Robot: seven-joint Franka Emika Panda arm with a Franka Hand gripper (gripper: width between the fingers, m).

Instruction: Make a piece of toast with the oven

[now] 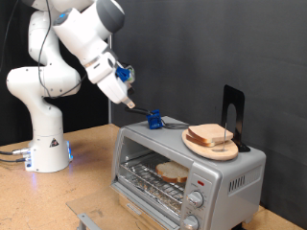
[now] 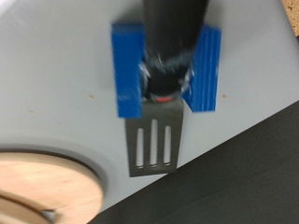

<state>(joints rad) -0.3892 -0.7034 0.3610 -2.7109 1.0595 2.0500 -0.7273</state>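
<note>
The oven (image 1: 230,177) stands at the exterior view's lower right. One piece of toast (image 1: 173,172) lies on the wire rack inside it, seen through the front; the door is open. My gripper (image 1: 129,99) hangs above the oven's top, towards the exterior view's left, open near the black handle of a spatula (image 1: 153,119) with a blue block. The wrist view shows the blue block (image 2: 168,70) and the slotted blade (image 2: 154,145) just over the grey oven top (image 2: 56,84). My own fingertips do not show there.
A round wooden plate (image 1: 213,146) with a stack of bread slices (image 1: 211,135) sits on the oven top; its rim shows in the wrist view (image 2: 42,191). A black stand (image 1: 233,110) is behind it. Knobs (image 1: 197,199) and a red light (image 1: 200,180) are on the oven's front.
</note>
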